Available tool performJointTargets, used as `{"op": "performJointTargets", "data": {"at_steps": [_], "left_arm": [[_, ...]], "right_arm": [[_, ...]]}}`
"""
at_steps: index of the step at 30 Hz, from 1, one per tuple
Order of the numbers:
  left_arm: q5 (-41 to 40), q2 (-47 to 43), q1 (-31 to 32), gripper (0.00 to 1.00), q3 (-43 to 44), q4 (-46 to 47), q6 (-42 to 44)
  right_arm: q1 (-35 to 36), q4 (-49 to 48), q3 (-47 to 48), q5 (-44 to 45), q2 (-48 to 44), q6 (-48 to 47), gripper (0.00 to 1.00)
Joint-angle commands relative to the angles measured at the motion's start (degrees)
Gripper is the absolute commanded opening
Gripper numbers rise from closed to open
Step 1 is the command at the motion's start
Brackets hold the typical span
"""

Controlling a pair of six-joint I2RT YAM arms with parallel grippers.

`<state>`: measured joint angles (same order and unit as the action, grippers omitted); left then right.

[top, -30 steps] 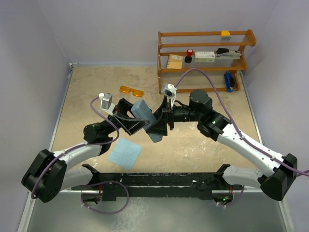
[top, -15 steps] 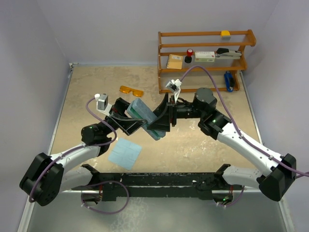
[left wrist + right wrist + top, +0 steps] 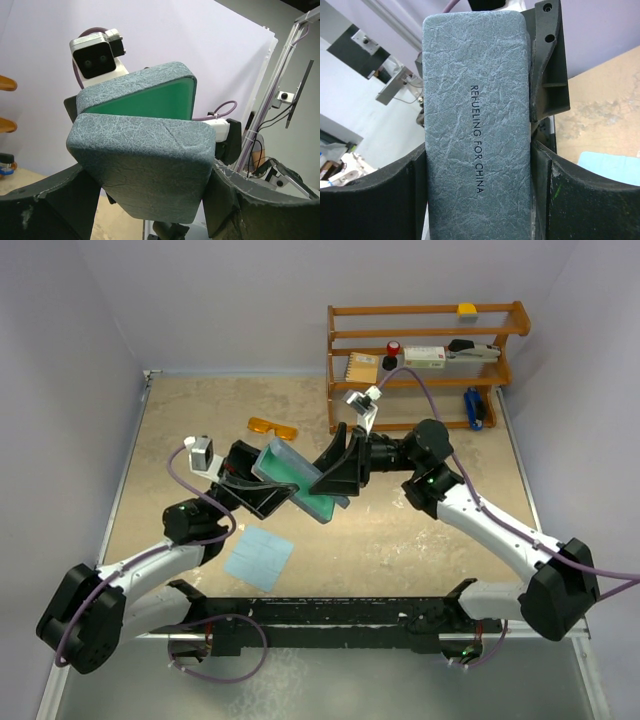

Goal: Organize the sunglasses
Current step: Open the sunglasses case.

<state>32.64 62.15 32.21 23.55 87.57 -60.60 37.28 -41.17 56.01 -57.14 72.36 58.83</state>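
Observation:
The orange sunglasses (image 3: pixel 273 427) lie on the table at the back, left of the shelf, apart from both grippers. The blue-grey case (image 3: pixel 300 480) is held in the air over mid-table and is partly open, its teal interior showing. My left gripper (image 3: pixel 262 487) is shut on one half of the case (image 3: pixel 145 165), with the teal lining (image 3: pixel 150 100) above it. My right gripper (image 3: pixel 340 472) is shut on the other, lettered half (image 3: pixel 475 125), with fingers (image 3: pixel 385 200) on both of its long sides.
A light blue cloth (image 3: pixel 259 557) lies flat on the table near the front left, also in the right wrist view (image 3: pixel 615 167). A wooden shelf (image 3: pixel 425 360) with small items stands at the back right. Grey walls enclose the table.
The case went from closed to partly open, and its teal inside now shows. Both grippers moved slightly up with it, the right one tilting its half upward.

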Motion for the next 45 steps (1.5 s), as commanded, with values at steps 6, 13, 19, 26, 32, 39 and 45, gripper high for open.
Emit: {"op": "performJointTargets", "data": {"at_steps": [6,13,19,26,32,39,45], "left_arm": [[7.4,-1.0,2.4,0.00,-1.6,11.0,3.2],[7.9,-1.4,2.7,0.00,-1.9,11.0,3.6],[8.0,-1.7,2.8,0.00,-1.6,11.0,4.0],[8.5,-1.7,3.2,0.00,-1.4,11.0,4.7],[8.8,-2.8,3.9,0.00,-1.5,11.0,4.8],[9.1,-4.6,3.9,0.00,-2.3,11.0,5.2],[9.4,-6.1,3.9,0.00,-3.6,11.0,5.7]], "right_arm": [[-3.3,-28.2,6.9,-2.6,2.7,22.1,0.00],[-4.3,-48.8,9.4,-2.4,10.3,40.3,0.00],[-4.5,-59.3,11.8,-0.3,15.2,49.6,0.00],[-4.5,-60.6,13.3,0.9,16.7,52.0,0.00],[-4.6,-60.4,13.3,4.7,19.2,52.9,0.00],[-4.6,-60.6,13.2,8.0,20.3,53.3,0.00],[-4.6,-60.7,13.9,9.5,21.9,53.8,0.00]]}}
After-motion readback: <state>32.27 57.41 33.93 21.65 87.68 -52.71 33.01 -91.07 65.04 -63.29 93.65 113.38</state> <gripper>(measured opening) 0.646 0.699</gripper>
